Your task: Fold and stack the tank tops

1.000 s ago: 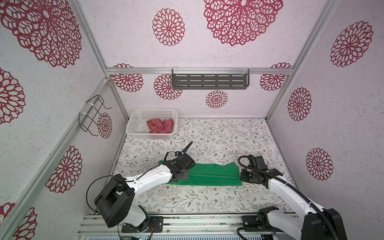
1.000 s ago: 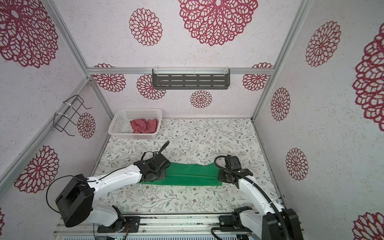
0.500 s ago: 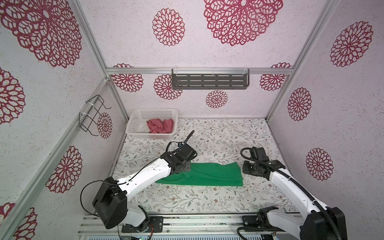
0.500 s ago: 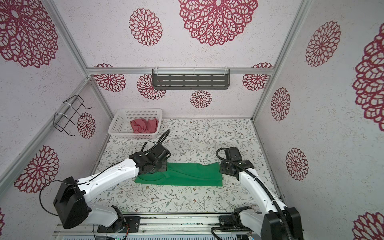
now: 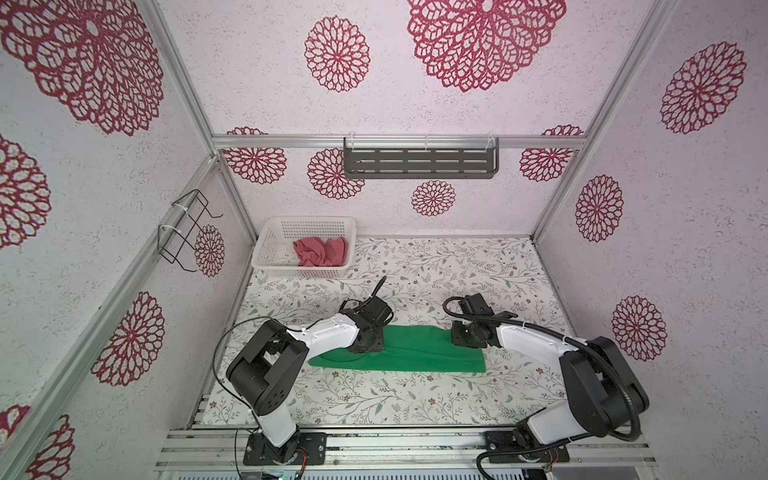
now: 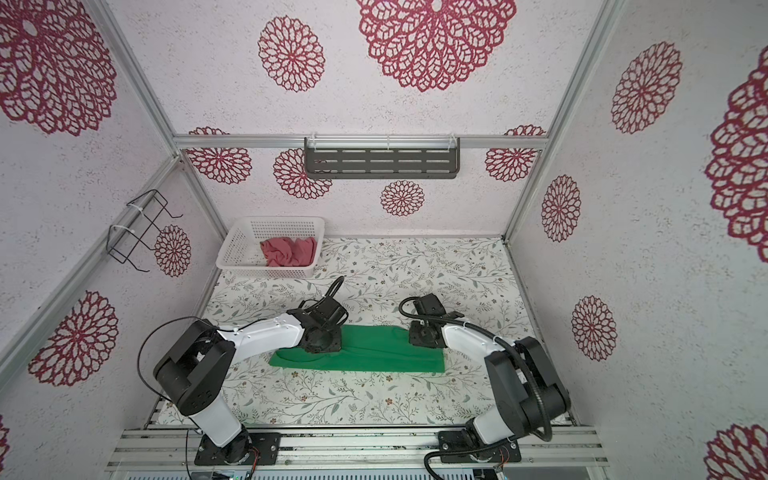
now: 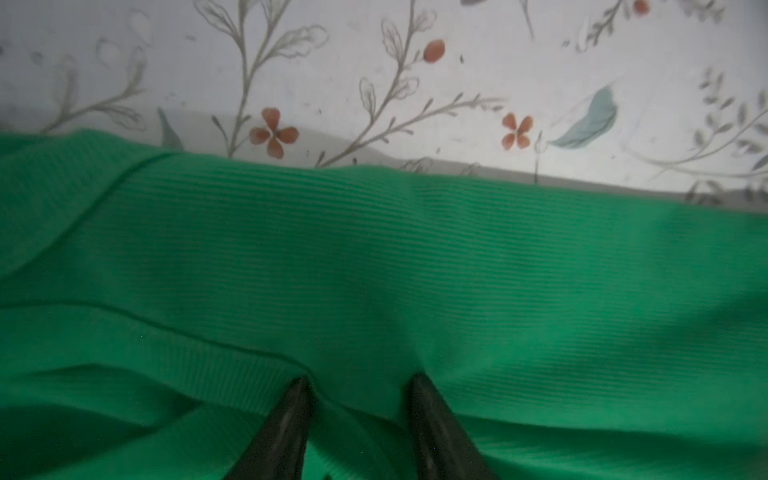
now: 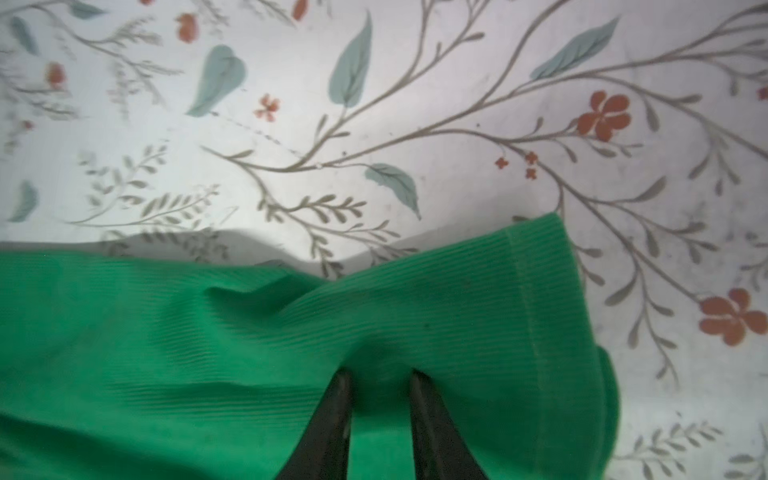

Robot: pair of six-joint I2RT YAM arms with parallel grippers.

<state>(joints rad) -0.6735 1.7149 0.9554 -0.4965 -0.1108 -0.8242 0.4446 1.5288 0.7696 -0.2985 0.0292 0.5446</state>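
The white perforated plastic basket [image 5: 272, 243] holds the crumpled rose-red knit top [image 5: 320, 251]. The left gripper [image 7: 360, 380] and right gripper [image 8: 379, 374], shut before, now stand parted on the green ribbed top [image 5: 415, 353].

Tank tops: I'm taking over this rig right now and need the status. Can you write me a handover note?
Left gripper: open, tips on the green top.
Right gripper: open, tips near its hem.
Green top lies on the table as a long folded strip; red top sits crumpled in the basket.
Done: green's lengthwise fold, it seems.
Left: fold it shorter, fold the red top, stack both.
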